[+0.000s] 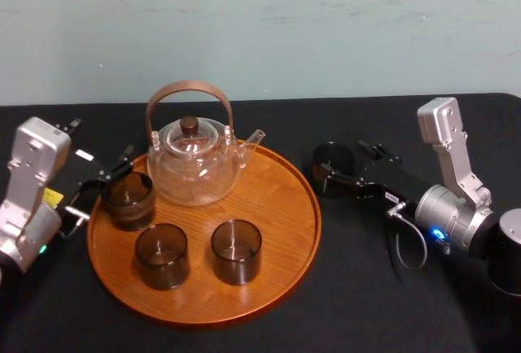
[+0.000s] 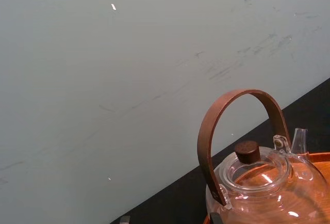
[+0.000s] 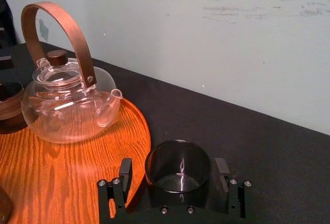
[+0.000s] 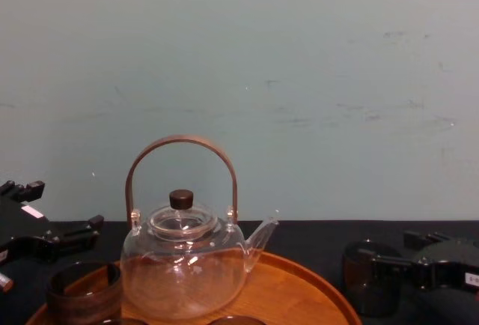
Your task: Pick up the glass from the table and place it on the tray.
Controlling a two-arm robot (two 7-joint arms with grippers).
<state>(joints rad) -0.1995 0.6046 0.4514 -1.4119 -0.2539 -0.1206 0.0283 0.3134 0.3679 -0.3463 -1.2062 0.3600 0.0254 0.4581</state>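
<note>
Straddling glass (image 1: 332,156) just right of tray (image 1: 286,231) with right gripper (image 3: 174,167) spread; left gripper (image 1: 106,187) at tray's left rim, seemingly spread.

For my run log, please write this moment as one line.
right gripper open around glass on table | left gripper open by tray | tray holds teapot, three glasses

On my feed the tray (image 1: 281,198) is orange-brown with fine wood grain, the table (image 1: 366,304) plain black, and the wall (image 1: 326,28) a pale grey-green streaked with faint darker scuffs. I read the teapot (image 1: 194,170) as clear glass with a reddish-brown handle (image 1: 189,87) and a dark brown knob (image 1: 190,124), while the glass (image 1: 332,166) off the tray is a smoky brown-black. The right gripper (image 3: 174,175) is matt black, and its arm (image 1: 452,150) is silver with a small blue light (image 1: 437,233).
</note>
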